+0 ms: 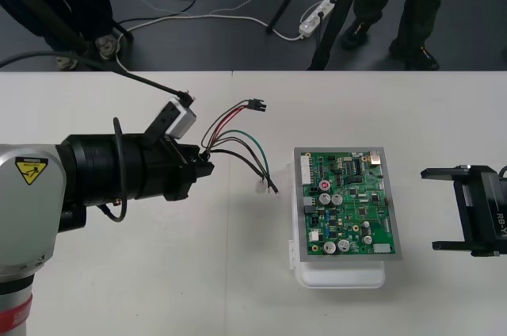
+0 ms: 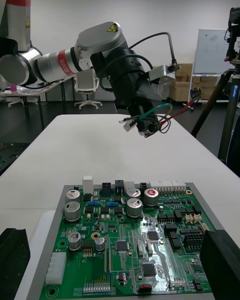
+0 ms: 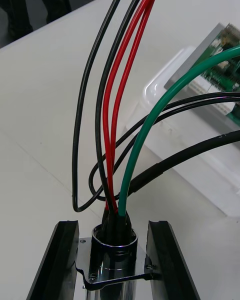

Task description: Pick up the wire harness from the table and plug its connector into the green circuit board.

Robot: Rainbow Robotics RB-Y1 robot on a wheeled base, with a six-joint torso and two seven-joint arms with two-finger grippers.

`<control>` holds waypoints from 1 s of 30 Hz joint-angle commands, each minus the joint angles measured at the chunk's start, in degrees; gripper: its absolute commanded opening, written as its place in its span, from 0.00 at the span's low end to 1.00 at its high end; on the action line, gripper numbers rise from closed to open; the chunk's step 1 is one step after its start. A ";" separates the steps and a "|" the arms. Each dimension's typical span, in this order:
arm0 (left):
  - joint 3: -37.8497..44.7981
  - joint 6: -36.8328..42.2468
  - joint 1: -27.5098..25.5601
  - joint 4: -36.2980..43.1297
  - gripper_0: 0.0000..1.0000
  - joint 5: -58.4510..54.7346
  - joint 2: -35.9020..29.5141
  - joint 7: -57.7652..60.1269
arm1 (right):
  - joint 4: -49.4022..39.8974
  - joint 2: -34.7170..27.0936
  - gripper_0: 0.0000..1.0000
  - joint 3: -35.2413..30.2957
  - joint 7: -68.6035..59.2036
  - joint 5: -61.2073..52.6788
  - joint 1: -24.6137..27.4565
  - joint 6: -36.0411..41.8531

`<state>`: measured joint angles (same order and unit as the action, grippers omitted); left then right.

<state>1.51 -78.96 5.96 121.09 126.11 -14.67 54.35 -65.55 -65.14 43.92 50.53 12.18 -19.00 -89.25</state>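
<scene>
the left gripper (image 1: 204, 163) is closed on the wire harness (image 3: 114, 215). its two black fingers (image 3: 56, 260) squeeze the round metal socket (image 3: 115, 272) from both sides. in the right wrist view the left gripper looks lifted up off the bench (image 1: 158, 273), so the harness hangs in the air.

the wires fan out from the left gripper toward the green circuit board (image 1: 348, 209). the board sits on its white base (image 1: 341, 276), with its long side running from the near edge of the bench to the far edge. there is a gap of bare bench between the wire tips and the board. the small black plug (image 1: 255, 104) sticks out toward the far edge of the bench, off to the side of the board. it is not in the board yet.

the right gripper (image 1: 440, 209) is open and holds nothing. it waits just beside the board, on the side away from the harness.

i think the next move depends on this: the loose plug end has to go sideways toward the robot's right to reach the board. the left gripper has the socket end, not the plug. the right gripper is close to the board, so it may need to help with the plug.
</scene>
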 commanded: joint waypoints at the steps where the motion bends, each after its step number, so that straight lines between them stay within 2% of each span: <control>1: 2.71 2.32 2.48 2.40 0.00 -4.12 1.40 -2.67 | -0.72 0.46 1.00 0.73 -2.45 0.03 -1.48 -0.75; 21: 4.12 2.58 12.41 0.38 0.00 -6.49 1.40 -0.21 | -2.13 0.10 1.00 0.73 -3.42 -1.11 -1.48 -0.75; 30: 3.59 7.24 13.38 -4.46 0.00 -10.36 1.40 -0.30 | -7.58 -1.48 1.00 0.73 -10.45 -2.78 -0.77 -0.75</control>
<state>4.04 -77.26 17.09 116.98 116.92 -14.56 54.35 -70.55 -65.15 43.92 45.26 11.10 -19.04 -89.25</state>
